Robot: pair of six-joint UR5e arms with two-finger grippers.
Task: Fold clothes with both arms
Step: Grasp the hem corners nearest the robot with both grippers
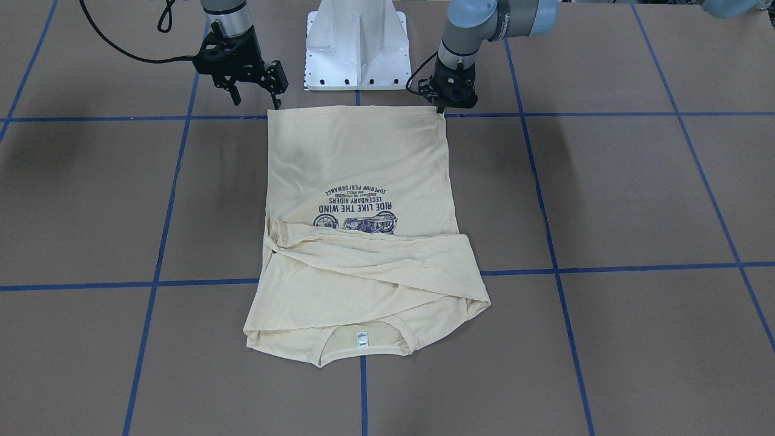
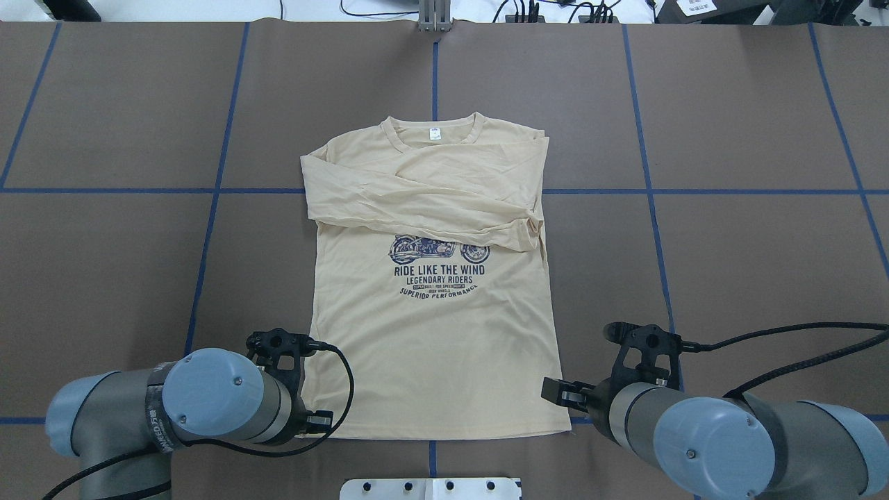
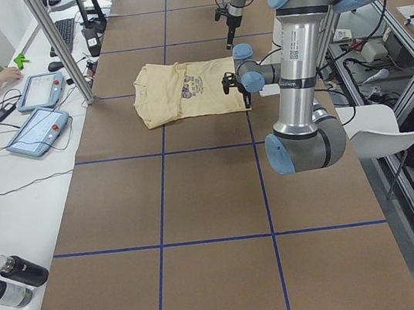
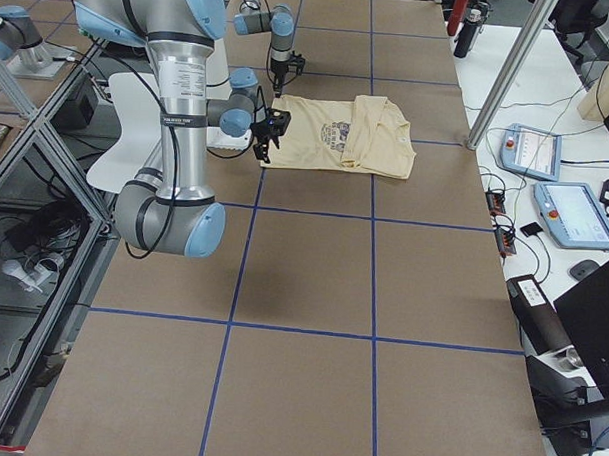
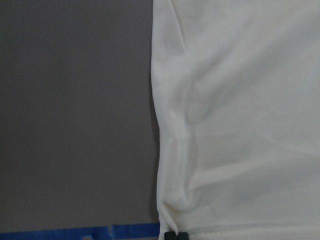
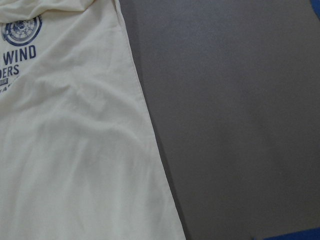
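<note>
Cream-yellow long-sleeved T-shirt (image 1: 363, 157) lies lengthwise, hem toward the robot-side edge of the surface (image 1: 605, 194). Left pincer (image 1: 441, 109) pinches one hem corner; right pincer (image 1: 257, 100), spread and empty, adjoins the other.

You're seeing a pale cream-yellow T-shirt (image 2: 430, 347), plain but for a navy motorcycle print (image 2: 439, 267); white neck label (image 2: 434, 133) at 12 o'clock. Brown table (image 2: 729, 278), gridded with blue tape (image 2: 694, 191). Silver-grey left arm (image 2: 118, 406) and right arm (image 2: 778, 430), light blue caps. White pedestal base (image 2: 430, 488) at 6 o'clock.
</note>
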